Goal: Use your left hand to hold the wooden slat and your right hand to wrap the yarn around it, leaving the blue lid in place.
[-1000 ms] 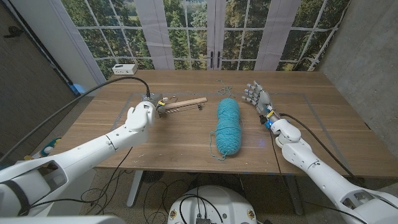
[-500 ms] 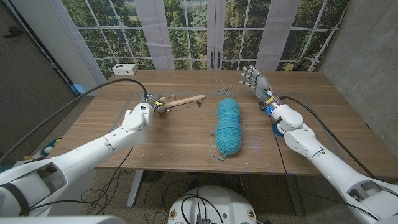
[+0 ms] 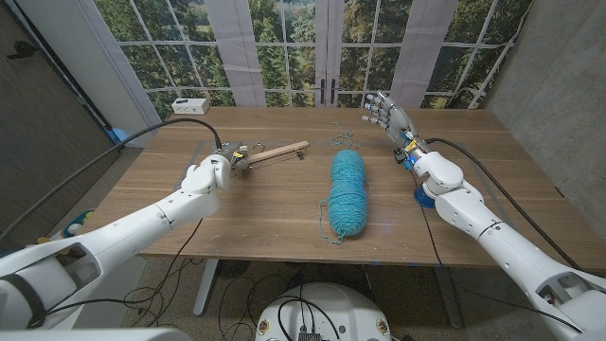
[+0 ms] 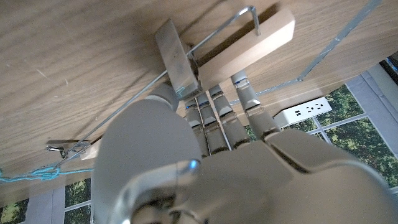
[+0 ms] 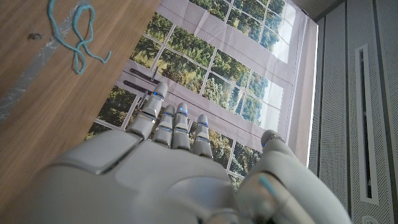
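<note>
The left hand (image 3: 210,171) gripped one end of the wooden slat (image 3: 276,152), its fingers (image 4: 219,118) curled around the wood in the left wrist view, where a metal clip and a thin wire frame sat on the slat just beyond the fingertips. From that grip the slat reached away from the hand toward the middle of the table (image 3: 265,213), tilted so that its far end stood a little higher than the held end; whether that far end touched the wood below could not be told. The right hand (image 3: 385,116) hung above the far part of the table with its fingers (image 5: 175,124) spread and nothing between them, palm turned toward the middle. The skein of teal yarn (image 3: 347,192) lay lengthwise on the table between the two hands, nearer to the right hand than to the left and apart from both. A loose strand (image 3: 341,135) ran from the skein's far end and curled on the wood well below the right hand, a little toward the middle; the same strand (image 5: 78,34) showed as loops on the tabletop in the right wrist view. The blue lid (image 3: 422,197) peeked out from under the right forearm, behind the hand and close to the wrist. A white power strip (image 3: 190,104) sat on the table's far corner, well beyond the left hand.
</note>
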Controlling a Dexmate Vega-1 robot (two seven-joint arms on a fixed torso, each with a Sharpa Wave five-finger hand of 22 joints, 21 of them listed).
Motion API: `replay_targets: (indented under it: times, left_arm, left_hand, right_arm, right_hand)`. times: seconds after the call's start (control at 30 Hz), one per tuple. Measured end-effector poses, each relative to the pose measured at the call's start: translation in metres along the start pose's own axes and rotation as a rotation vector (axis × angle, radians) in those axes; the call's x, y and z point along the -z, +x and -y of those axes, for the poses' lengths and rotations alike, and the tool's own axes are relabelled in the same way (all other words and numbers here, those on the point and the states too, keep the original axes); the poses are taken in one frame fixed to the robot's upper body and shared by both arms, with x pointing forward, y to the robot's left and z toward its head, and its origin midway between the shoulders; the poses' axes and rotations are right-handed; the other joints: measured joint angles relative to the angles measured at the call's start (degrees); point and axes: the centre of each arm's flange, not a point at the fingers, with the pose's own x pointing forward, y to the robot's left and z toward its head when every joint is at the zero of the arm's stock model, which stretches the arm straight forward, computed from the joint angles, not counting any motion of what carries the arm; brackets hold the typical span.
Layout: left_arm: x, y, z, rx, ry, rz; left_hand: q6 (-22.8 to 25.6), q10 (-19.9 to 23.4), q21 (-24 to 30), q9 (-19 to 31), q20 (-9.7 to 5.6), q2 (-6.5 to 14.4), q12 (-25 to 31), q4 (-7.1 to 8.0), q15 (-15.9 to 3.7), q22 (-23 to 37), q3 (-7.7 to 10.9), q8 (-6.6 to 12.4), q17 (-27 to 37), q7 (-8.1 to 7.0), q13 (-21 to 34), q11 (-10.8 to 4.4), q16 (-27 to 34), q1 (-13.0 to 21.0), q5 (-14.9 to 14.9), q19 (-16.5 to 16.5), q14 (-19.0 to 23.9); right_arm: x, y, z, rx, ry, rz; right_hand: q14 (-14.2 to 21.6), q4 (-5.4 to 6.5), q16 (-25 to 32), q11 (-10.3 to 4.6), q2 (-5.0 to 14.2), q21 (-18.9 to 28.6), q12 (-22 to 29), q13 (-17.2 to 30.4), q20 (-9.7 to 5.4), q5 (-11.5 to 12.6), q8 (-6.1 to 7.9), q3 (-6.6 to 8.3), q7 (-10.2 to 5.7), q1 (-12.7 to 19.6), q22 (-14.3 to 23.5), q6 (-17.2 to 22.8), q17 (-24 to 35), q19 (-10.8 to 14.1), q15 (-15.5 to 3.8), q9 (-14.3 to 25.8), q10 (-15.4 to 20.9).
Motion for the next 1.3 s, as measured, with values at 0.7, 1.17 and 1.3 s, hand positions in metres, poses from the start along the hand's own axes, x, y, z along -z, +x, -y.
replay_targets:
  times: [0.7,1.17,1.3]
  left_arm:
    - [0.012,-0.004,0.016,-0.158,-0.249,0.104]
    - [0.027,-0.023,-0.018,-0.305,-0.280,0.148]
    - [0.030,-0.029,-0.029,-0.355,-0.272,0.168]
  left_hand:
    - [10.0,11.6,15.0,0.8,-0.68,-6.8,4.3,-1.11,1.65,2.6,1.25,2.33,8.7,3.18,6.7,4.04,18.4,7.6,-0.9,2.1,2.8]
    - [13.4,14.3,17.3,0.7,-5.42,-7.2,4.6,-0.47,4.22,2.5,-0.40,2.34,14.7,5.33,10.0,4.65,19.0,7.9,-0.4,6.8,10.5]
    - [13.5,14.3,17.4,0.7,-5.29,-7.2,4.6,-0.49,4.23,2.4,-0.44,2.34,16.4,5.33,10.0,4.65,19.0,7.9,0.1,6.7,10.5]
  right_arm:
    - [-0.005,-0.013,0.000,0.028,-0.033,-0.015]
    - [-0.011,-0.025,-0.008,0.065,-0.091,-0.030]
    - [-0.015,-0.030,-0.012,0.070,-0.107,-0.031]
  right_hand:
    - [0.0,0.00,0.0,0.31,0.00,-0.4,0.0,0.0,0.31,0.0,0.00,0.00,0.32,0.0,0.0,0.3,0.0,0.3,-0.01,0.0,0.3]
    - [0.2,-0.67,0.0,-0.11,0.39,-0.6,0.0,0.0,0.30,0.0,0.00,0.20,0.31,0.4,0.0,0.3,0.0,0.3,-0.24,0.0,0.7]
    - [0.3,-1.14,0.0,-0.10,0.78,-0.9,0.0,0.0,0.30,0.0,0.00,0.34,0.11,0.8,0.0,0.5,0.0,0.3,-0.33,0.0,0.7]
